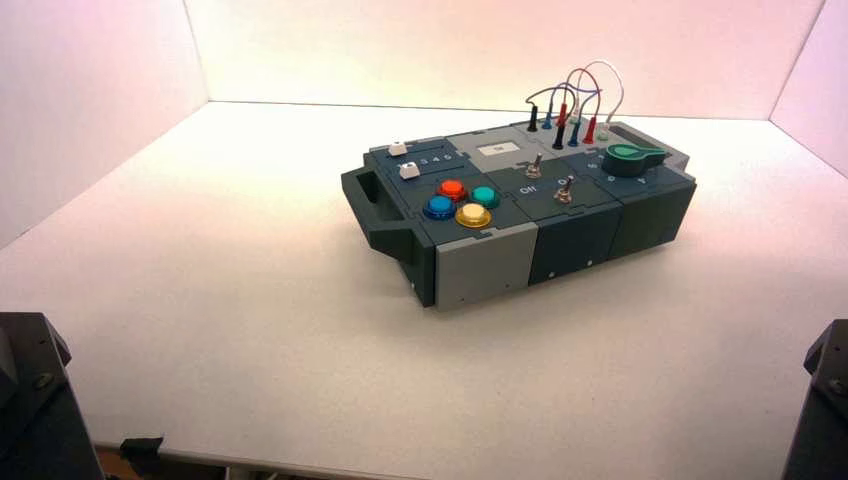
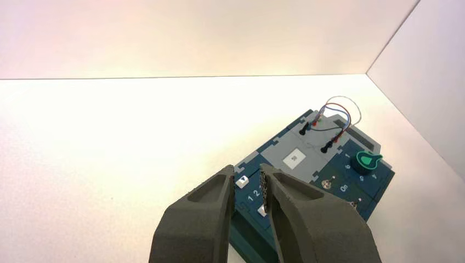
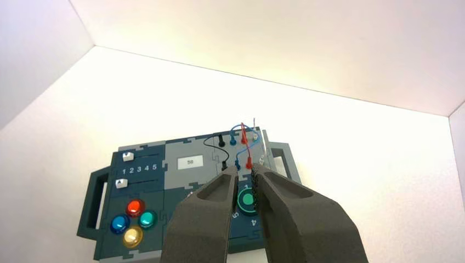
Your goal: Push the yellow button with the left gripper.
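Toward the tabletop's point(image 1: 250, 380) near-left corner, your left hand point(image 2: 247, 174) stood open, empty, presumably awaiting the yellow button point(image 1: 473, 213); right hand point(image 3: 244, 172) waited near-right, state unclear.

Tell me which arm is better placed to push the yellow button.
Right, marginally: the yellow button seems slightly nearer the right gripper, at the near right; only its wrist view shows it. Still, the task names the left gripper, at the near left.
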Motion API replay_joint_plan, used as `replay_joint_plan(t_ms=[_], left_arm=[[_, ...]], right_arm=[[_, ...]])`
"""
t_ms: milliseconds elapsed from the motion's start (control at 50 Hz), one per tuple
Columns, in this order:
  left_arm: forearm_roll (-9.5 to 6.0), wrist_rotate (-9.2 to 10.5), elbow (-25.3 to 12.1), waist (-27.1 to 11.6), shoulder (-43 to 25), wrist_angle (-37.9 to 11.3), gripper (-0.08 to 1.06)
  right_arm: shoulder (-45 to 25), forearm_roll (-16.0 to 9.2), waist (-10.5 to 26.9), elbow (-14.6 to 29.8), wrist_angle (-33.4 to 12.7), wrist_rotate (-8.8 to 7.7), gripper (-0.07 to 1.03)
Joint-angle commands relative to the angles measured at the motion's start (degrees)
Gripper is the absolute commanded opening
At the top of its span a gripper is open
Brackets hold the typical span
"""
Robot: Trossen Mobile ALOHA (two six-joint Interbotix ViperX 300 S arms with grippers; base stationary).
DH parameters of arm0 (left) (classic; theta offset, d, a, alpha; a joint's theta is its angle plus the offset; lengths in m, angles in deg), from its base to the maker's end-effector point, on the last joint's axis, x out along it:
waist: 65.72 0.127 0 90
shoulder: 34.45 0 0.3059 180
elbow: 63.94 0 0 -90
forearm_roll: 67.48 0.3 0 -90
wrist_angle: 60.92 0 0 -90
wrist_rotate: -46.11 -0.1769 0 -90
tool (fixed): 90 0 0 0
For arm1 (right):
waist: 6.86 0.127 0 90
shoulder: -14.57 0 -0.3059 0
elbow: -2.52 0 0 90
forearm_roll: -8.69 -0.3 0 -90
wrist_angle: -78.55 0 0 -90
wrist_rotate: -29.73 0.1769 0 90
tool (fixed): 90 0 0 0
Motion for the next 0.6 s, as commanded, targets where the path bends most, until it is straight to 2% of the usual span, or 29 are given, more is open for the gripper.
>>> replay_joint_plan(t_ms=[20, 160, 440, 600], left_arm=[[-0.26, 0.35, -0.88, -0.35, 0.18, 0.26, 0.28], [-0.88, 0.35, -0.79, -0.53, 0.18, 0.26, 0.28], [-1.05, 0.35, -0.44, -1.05, -0.79, 0.26, 0.28], [-1.05, -0.09, -2.2, -5.8, -5.19, 0.26, 0.27]], right_arm=[[0.09, -0.18, -0.09, 1.41, -0.35, 0.09, 0.15], [0.88, -0.09, 0.0, 1.23, -1.05, 0.09, 0.15], [0.97, -0.09, 0.0, 1.14, -1.14, 0.09, 0.15], [0.97, -0.09, 0.0, 1.14, -1.14, 0.0, 0.15]])
